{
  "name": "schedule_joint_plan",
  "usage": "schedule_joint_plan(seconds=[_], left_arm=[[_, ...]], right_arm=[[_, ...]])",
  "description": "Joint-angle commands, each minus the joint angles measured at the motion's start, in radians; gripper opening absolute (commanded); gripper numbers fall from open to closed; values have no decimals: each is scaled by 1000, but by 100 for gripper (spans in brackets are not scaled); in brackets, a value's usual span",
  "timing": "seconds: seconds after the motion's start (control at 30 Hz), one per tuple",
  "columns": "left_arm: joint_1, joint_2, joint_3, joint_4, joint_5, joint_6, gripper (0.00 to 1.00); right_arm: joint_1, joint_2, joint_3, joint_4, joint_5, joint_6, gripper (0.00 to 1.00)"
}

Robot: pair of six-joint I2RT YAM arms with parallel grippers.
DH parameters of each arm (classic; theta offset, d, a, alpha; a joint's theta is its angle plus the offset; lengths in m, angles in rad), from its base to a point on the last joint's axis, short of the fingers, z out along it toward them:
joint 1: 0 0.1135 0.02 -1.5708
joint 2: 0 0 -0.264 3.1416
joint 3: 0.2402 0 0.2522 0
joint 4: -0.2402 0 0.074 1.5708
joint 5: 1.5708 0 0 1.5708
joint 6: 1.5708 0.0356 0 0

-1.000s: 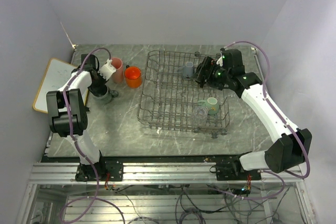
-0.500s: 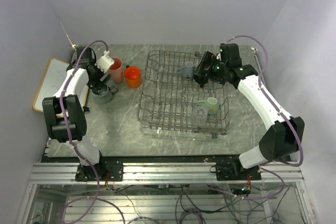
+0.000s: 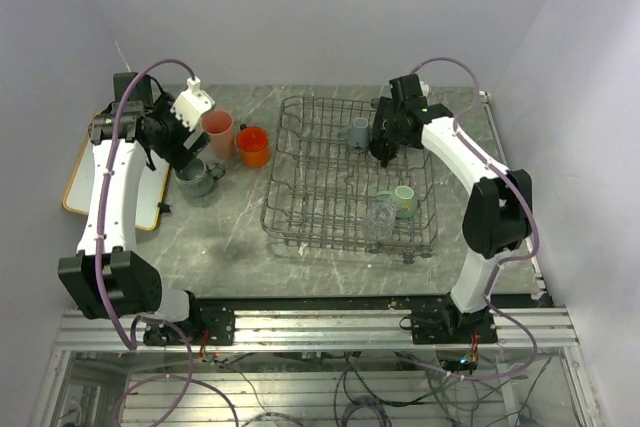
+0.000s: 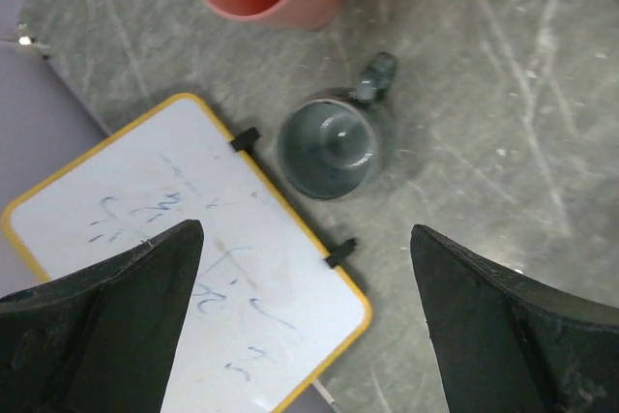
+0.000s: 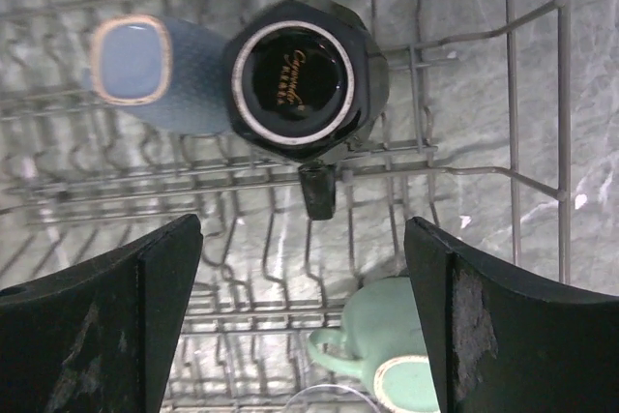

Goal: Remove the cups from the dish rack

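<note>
Your left hand (image 4: 300,239) hangs wide open and empty over the grey mug (image 4: 329,147), which stands on the bench (image 4: 503,142) beside the whiteboard (image 4: 242,268). Your right hand (image 5: 303,229), open and empty, hovers over the black mug (image 5: 305,74) in the dish rack (image 3: 320,197). I judge the next step is to lower, close on it and lift clear.

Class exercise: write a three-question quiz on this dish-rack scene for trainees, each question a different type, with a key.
1. True or false: the left tool is open above a grey mug standing on the table.
2. Which cup is centred ahead of the right tool? A. mint-green mug B. black mug C. pink tumbler
3. How many cups sit in the dish rack?
Key: 1 true; 2 B; 3 four.
</note>
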Motion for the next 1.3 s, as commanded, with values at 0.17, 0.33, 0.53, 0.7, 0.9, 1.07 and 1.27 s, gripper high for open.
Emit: schedule_joint_plan(seconds=[0.17,0.33,0.53,0.7,0.9,1.07,1.27], left_arm=[[-59,-85,-154,-87,109,-42,99],[-86,-122,-176,-106,130,-70,99],[-86,-147,-151,-96,165,-119,98],[-86,-149,-119,-111,217,-142,99],[-86,-151,-112,-105,220,-154,100],[-86,-155,-122,-93,219,-149,100],[-87,-167,-130,-73,237,-141,99]], right_arm=[[50,142,8,46,173,-91,82],[48,187,-3,105,211,-128,75],[48,198,-28,169,224,-144,55],[48,191,-60,209,219,-146,41],[48,159,-97,225,221,-137,14],[50,106,-99,218,231,-133,0],[54,-4,-107,220,234,-123,0]])
